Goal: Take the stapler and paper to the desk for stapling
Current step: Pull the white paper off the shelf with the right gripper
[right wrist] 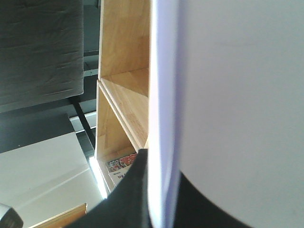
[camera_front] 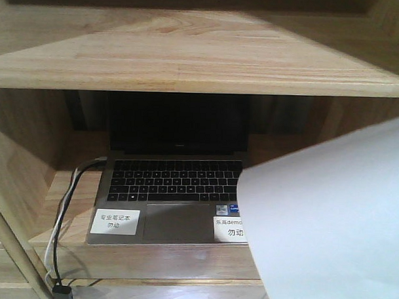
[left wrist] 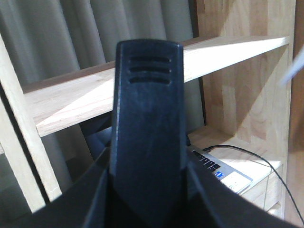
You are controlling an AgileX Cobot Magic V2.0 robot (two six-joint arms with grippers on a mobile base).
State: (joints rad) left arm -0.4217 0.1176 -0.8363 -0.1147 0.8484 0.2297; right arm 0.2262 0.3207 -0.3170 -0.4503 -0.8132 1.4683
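2 things are in hand, 1 per arm, which is what the task wants before any stapling. Nearest the left wrist camera, the stapler (left wrist: 147, 123) fills the middle of the view as a black tapered body with 3 ribs at its far end; the left gripper (left wrist: 147, 199) shows only as dark fingers flanking its base, and I judge those jaws clamped on it, so that it rides steady in the carry (its orange-red patch is hidden from this angle). The right gripper (right wrist: 164, 194) has its jaws pinched on an edge of the paper (right wrist: 237, 95), which stands nearly edge-on to that wrist camera and hangs in the air as a broad white sheet at the right of the front view; a margin grip is likely chosen because a thin sheet offers no other hold. Behind the sheet an open laptop (camera_front: 172, 188) sits on a lower shelf with 2 white labels (camera_front: 116, 221) on its palm rest and cables (camera_front: 63, 217) trailing off its left side; the sheet hides its right corner. Above runs a shelf board (camera_front: 189, 64), and farthest back hangs a grey curtain (left wrist: 71, 33). No worktop shows clearly in any view, so I judge the carry to it not yet done.
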